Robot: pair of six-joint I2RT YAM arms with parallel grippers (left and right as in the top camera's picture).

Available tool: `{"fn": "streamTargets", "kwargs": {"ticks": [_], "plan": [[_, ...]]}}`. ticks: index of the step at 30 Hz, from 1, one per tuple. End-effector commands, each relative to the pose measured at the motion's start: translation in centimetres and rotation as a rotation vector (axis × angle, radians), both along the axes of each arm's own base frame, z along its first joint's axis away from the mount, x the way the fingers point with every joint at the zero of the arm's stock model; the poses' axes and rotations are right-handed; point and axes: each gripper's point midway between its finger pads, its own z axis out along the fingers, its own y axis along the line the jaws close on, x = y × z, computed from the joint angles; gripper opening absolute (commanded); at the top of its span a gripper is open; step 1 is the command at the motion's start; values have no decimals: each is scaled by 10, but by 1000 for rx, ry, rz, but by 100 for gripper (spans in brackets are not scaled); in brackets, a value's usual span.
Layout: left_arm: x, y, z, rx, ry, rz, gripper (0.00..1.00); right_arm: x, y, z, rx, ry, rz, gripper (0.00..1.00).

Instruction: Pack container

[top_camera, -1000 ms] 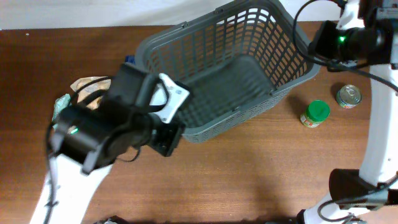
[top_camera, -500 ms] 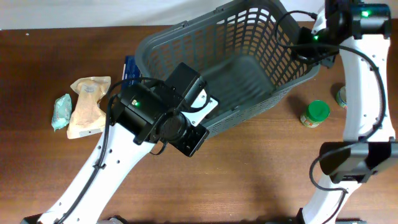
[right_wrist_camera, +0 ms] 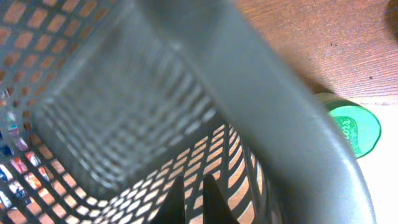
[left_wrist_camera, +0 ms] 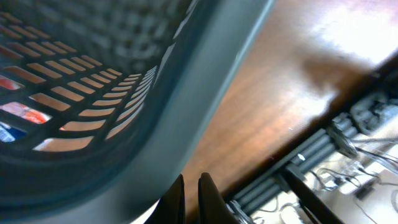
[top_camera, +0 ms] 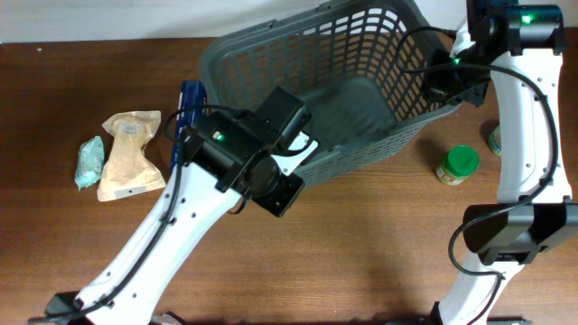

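Brown wooden table (top_camera: 379,262), grey container (top_camera: 361,54), green-lidded jar (top_camera: 459,164), label illegible

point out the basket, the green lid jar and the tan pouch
basket (top_camera: 361,45), overhead view, far lattice wall
green-lidded jar (top_camera: 462,160), overhead view, its lid
tan pouch (top_camera: 126,155), overhead view, middle of the pack

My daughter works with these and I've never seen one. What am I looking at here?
Two robot arms work at a wooden table, each ending in a two-finger gripper. The wide picture looks down from above; the other two come from wrist cameras, their own fingers at the bottom edge. The left gripper is at the near rim of a grey shopping basket, the right gripper at its right rim; whether either pinches it, I cannot tell. Outside the basket lie a beige pouch, a teal packet, a blue package and a green-lidded jar.
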Motion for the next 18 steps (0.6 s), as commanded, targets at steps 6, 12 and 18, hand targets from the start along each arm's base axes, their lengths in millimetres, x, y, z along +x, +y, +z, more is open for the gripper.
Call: {"fn": "streamTargets", "kwargs": {"ticks": [6,12,18], "plan": [[32,7,-5,33,-72,60,2,-8,3,-3,-30,27,85,4],[61,34,-2,49,-130,147,2,-19,3,-5,-35,67,122,4],[77,47,0,37,-158,193,2,-23,19,2,-14,37,220,4]]}}
